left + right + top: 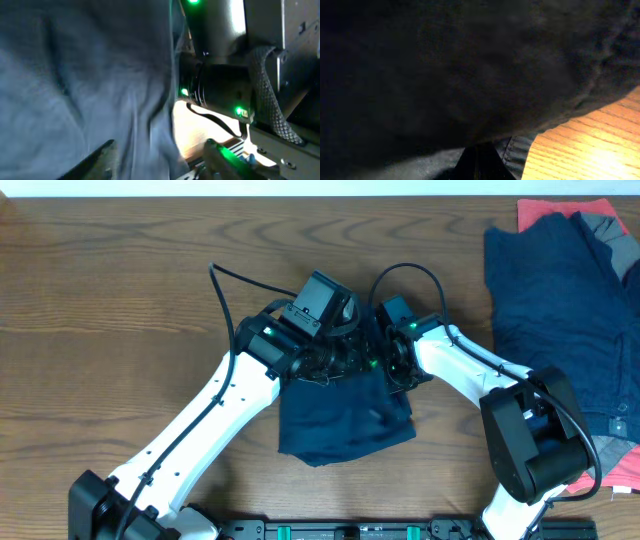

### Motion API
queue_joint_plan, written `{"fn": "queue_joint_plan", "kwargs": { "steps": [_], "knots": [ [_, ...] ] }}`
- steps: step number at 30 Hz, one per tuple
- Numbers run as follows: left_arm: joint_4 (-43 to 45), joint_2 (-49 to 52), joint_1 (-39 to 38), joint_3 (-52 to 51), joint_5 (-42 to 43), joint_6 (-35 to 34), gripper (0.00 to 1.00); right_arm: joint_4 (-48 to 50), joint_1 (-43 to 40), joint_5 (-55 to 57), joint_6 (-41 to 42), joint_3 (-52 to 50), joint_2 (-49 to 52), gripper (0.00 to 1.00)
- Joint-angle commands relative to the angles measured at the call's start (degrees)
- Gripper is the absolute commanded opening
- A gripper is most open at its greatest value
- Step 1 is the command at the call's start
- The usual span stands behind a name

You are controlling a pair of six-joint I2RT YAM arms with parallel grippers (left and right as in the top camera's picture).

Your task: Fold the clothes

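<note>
A dark navy garment (345,415) lies in the middle of the table, with its upper edge under both grippers. My left gripper (338,362) is at that upper edge. In the left wrist view its fingers (160,162) are wide apart, with the navy cloth (85,75) hanging between them. My right gripper (392,370) is right beside it. In the right wrist view its fingers (481,160) are closed together on the dark cloth (470,65), which fills most of the view. A hem (517,150) shows beside the fingers.
A pile of clothes lies at the right edge: a large navy piece (560,300), a coral-red piece (560,210) and a grey piece (605,225). The wooden table (120,280) stretches to the left. A black rail (360,530) runs along the front edge.
</note>
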Motion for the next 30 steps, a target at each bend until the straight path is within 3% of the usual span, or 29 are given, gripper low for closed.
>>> {"fn": "queue_joint_plan", "kwargs": {
  "steps": [1, 7, 12, 15, 19, 24, 30],
  "knots": [
    [0.22, -0.74, 1.27, 0.85, 0.37, 0.61, 0.59, -1.33, 0.20, -1.14, 1.84, -1.84, 2.29, 0.04],
    [-1.53, -2.38, 7.61, 0.85, -1.55, 7.08, 0.59, -12.00, -4.48, 1.36, 3.50, 6.32, -1.40, 0.06],
    [-3.26, -2.05, 13.77, 0.55, -4.90, 11.65, 0.68, -20.76, -9.51, 2.45, 3.78, 16.52, -7.32, 0.07],
    [-3.17, -0.68, 16.00, 0.46, -5.33, 15.41, 0.72, -22.95, -10.40, -3.32, 0.22, 20.52, -11.72, 0.05],
    [-3.17, 2.78, 17.29, 0.46, -5.35, 20.11, 0.73, -23.78, -9.29, -14.95, -5.35, 20.13, -15.63, 0.05],
    [-0.59, 10.01, 17.79, 0.46, -5.31, 22.77, 0.73, -25.20, -6.29, -18.64, -5.20, 16.72, -15.54, 0.04],
    [3.06, 18.27, 17.79, 0.46, -5.31, 24.44, 0.73, -18.53, -1.86, -20.94, -0.13, 5.46, -15.54, 0.04]
  ]
}}
